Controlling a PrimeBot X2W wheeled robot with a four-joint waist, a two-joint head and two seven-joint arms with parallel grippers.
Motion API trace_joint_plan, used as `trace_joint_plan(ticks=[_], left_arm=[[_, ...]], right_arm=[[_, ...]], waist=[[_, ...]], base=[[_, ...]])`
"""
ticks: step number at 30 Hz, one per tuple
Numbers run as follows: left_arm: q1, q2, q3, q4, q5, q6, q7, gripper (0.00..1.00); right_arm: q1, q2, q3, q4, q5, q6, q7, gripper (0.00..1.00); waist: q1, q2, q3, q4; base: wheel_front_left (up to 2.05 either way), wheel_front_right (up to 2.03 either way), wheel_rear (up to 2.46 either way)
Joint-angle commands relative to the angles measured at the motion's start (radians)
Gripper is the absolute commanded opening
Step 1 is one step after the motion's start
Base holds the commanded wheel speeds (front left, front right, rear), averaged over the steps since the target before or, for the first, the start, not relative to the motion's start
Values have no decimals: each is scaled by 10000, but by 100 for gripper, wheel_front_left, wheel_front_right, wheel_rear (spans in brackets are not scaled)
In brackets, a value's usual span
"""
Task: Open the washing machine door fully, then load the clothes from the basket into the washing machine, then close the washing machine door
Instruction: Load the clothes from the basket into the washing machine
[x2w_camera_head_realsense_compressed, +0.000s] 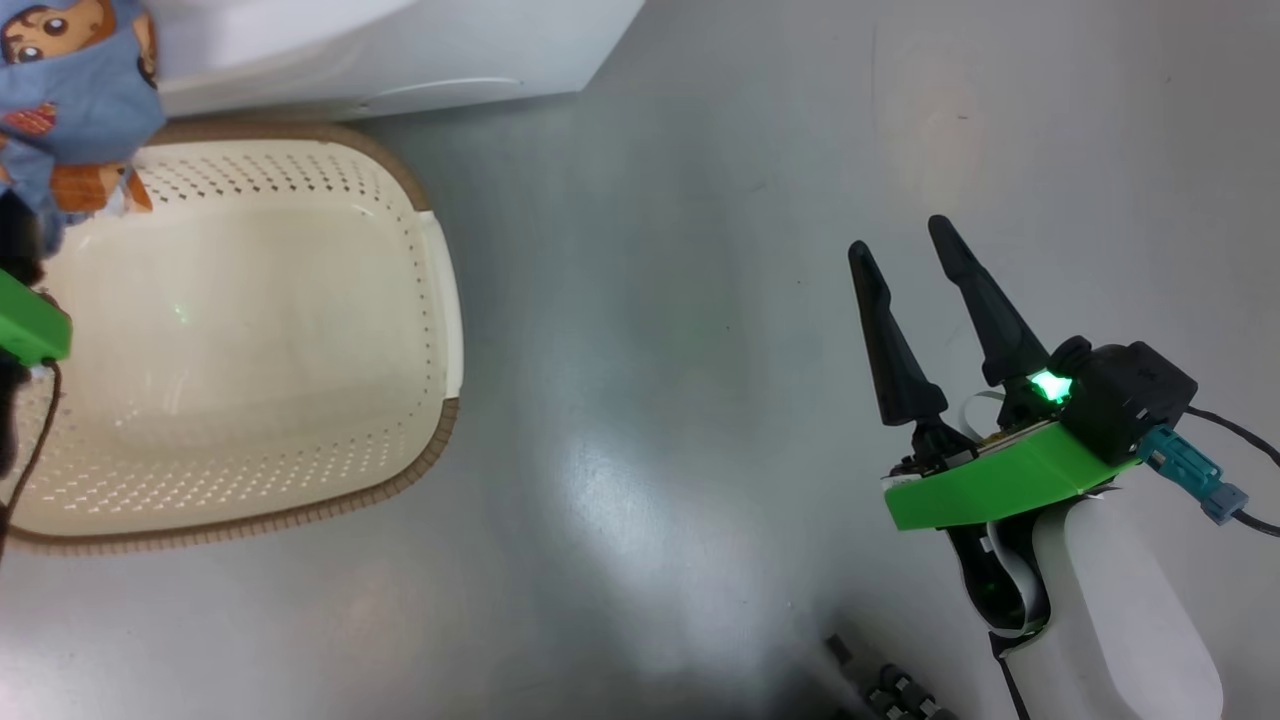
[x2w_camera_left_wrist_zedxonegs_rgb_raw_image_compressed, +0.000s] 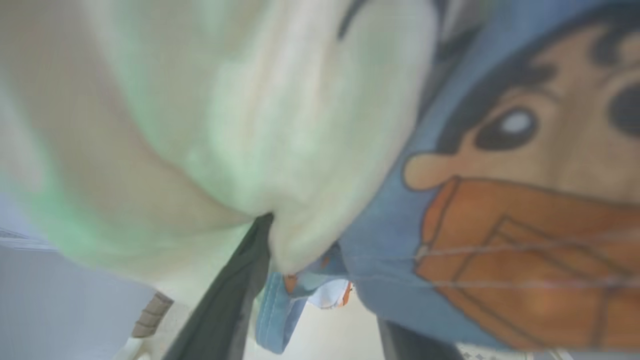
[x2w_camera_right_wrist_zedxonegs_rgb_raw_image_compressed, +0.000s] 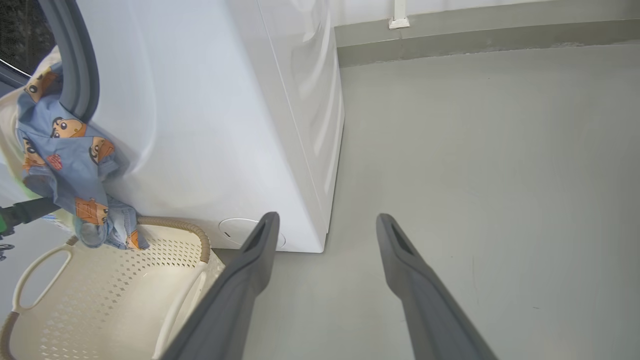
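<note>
The clothes (x2w_camera_head_realsense_compressed: 70, 100), blue with orange cartoon figures, hang at the mouth of the white washing machine (x2w_camera_right_wrist_zedxonegs_rgb_raw_image_compressed: 200, 125), against its grey gasket (x2w_camera_right_wrist_zedxonegs_rgb_raw_image_compressed: 75, 65). Their lower end (x2w_camera_right_wrist_zedxonegs_rgb_raw_image_compressed: 100, 220) droops to the far rim of the basket (x2w_camera_right_wrist_zedxonegs_rgb_raw_image_compressed: 195, 235). In the left wrist view a cream cloth (x2w_camera_left_wrist_zedxonegs_rgb_raw_image_compressed: 225, 125) and the blue garment (x2w_camera_left_wrist_zedxonegs_rgb_raw_image_compressed: 500, 225) lie over my left gripper (x2w_camera_left_wrist_zedxonegs_rgb_raw_image_compressed: 325, 220), whose jaws stand wide apart and open. The cream basket (x2w_camera_head_realsense_compressed: 440, 300) holds nothing. Over bare floor, well to the basket's right, my right gripper (x2w_camera_head_realsense_compressed: 900, 238) is open with nothing in it. The washing machine door is out of view.
Grey floor (x2w_camera_head_realsense_compressed: 700, 350) spreads to the right of the basket and machine. A wall skirting (x2w_camera_right_wrist_zedxonegs_rgb_raw_image_compressed: 475, 40) runs behind. A blue connector and cable (x2w_camera_head_realsense_compressed: 1200, 480) trail from my right wrist. Dark parts of my base (x2w_camera_head_realsense_compressed: 890, 690) show at the bottom edge.
</note>
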Motion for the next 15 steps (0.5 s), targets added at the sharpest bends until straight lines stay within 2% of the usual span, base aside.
trace_joint_plan(ticks=[1, 2, 3, 15], left_arm=[[-124, 569, 204, -65, -44, -14, -61, 44], [-167, 587, 190, -88, -51, -14, -61, 15], [-211, 587, 217, -135, -90, -14, -61, 0], [240, 247, 475, -1254, -272, -14, -61, 0]], right_arm=[[149, 69, 220, -226, -83, 16, -119, 100], [157, 69, 223, -230, -90, 16, -119, 100], [162, 70, 224, -234, -98, 16, -119, 100], [201, 72, -78, -269, -31, 16, -119, 100]], waist=[[0, 0, -5, -15], [0, 0, -12, -26], [0, 0, -14, -30], [0, 0, -343, 334]], base=[[0, 0, 0], [0, 0, 0], [0, 0, 0], [0, 0, 0]])
